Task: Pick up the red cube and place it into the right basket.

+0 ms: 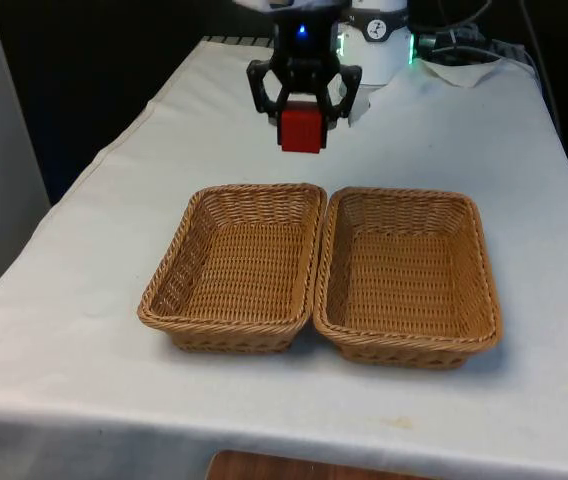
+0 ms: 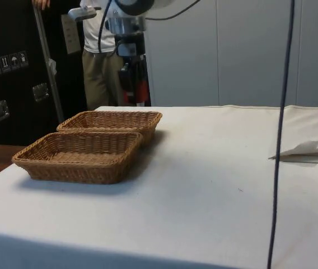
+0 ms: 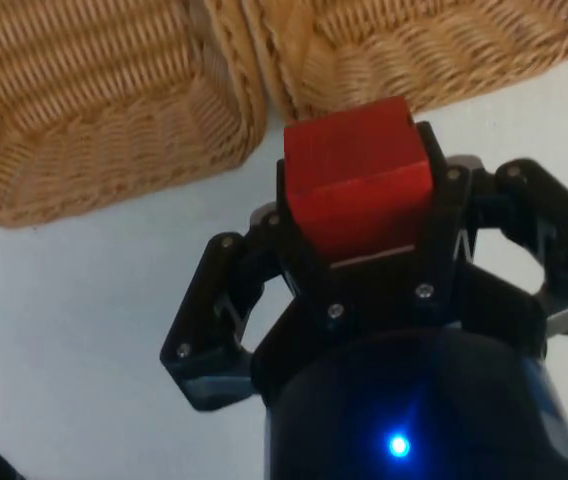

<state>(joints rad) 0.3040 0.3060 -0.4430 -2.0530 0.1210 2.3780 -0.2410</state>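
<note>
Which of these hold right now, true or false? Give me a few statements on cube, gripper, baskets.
1. The gripper is shut on the red cube. True.
2. The cube lies inside the left basket. False: it hangs in the air beyond both baskets, on the robot's side.
3. The two baskets sit side by side, rims touching. True.
4. The right basket holds a second cube. False: both baskets are empty.
5. A person stands behind the table in the side view. True.
</note>
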